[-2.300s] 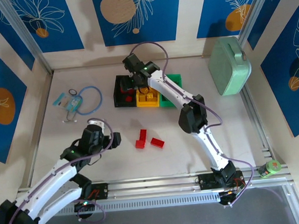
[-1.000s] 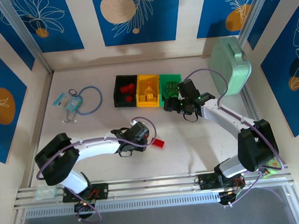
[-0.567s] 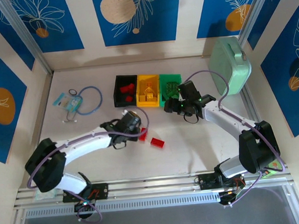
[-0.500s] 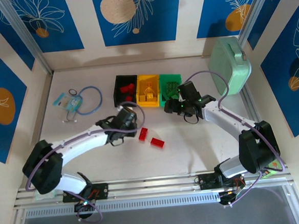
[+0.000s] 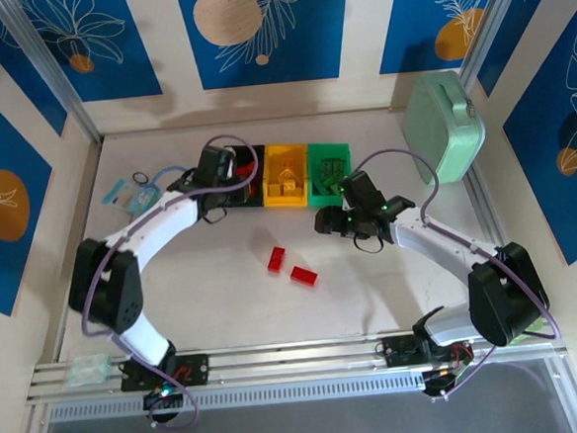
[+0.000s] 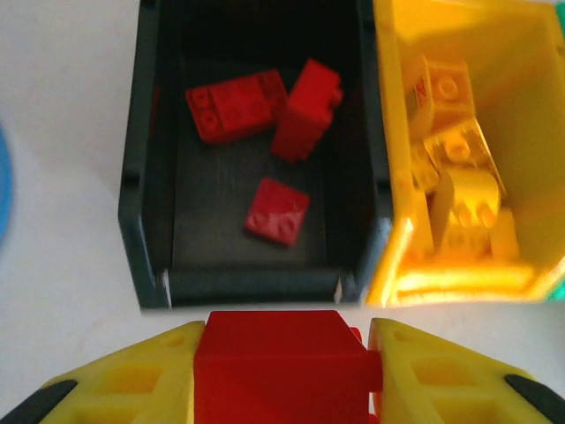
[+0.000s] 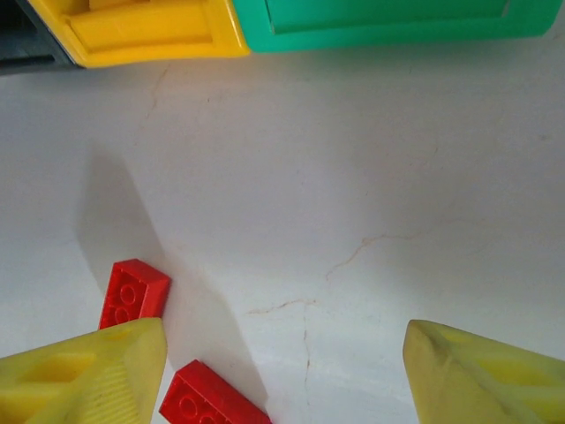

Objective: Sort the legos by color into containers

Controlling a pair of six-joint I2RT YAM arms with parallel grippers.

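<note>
Left end effector (image 6: 287,349): clamped on a red brick (image 6: 275,389), at the near rim of the black bin (image 6: 139,185), where other reds lay
Right end effector (image 7: 282,353): spread wide, empty, above two loose red bricks (image 7: 134,291) on the bench (image 7: 353,177), likely its next pick

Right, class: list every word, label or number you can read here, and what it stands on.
None can be read.
Packet: any print too small.
Studs of the yellow bricks: too blurred.
Red brick in the left end effector: plain face.
</note>
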